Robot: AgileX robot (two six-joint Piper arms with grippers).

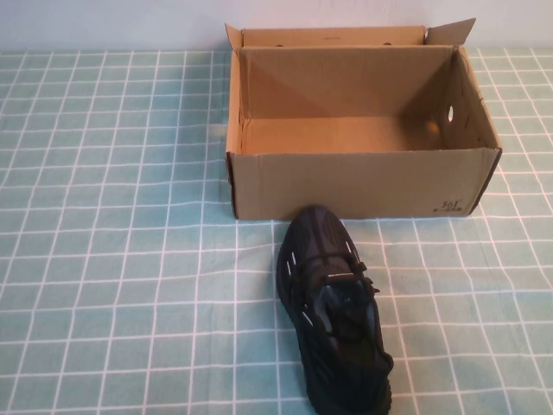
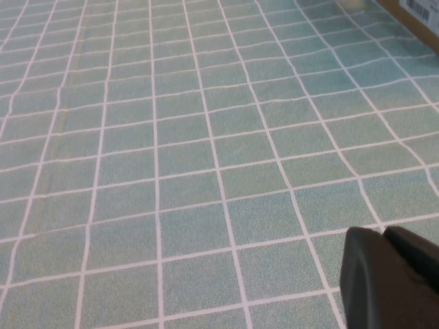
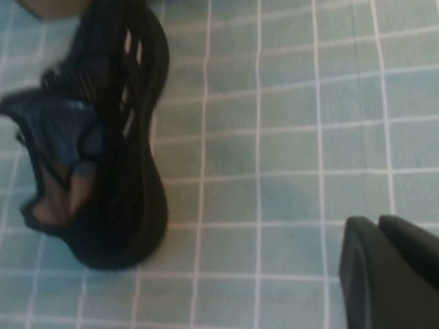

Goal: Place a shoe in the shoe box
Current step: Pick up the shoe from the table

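Cloth (image 2: 206,171) bare under left hand (image 2: 389,277); right hand (image 3: 385,274) seemingly beside shoe (image 3: 113,144).

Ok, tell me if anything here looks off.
Nothing stands out. The shoe sits upright on the cloth, toe towards the open, empty box. The left gripper is over bare cloth; the right gripper is beside the shoe.

The shoe (image 1: 333,307) heel is cut off at the high view's bottom edge.
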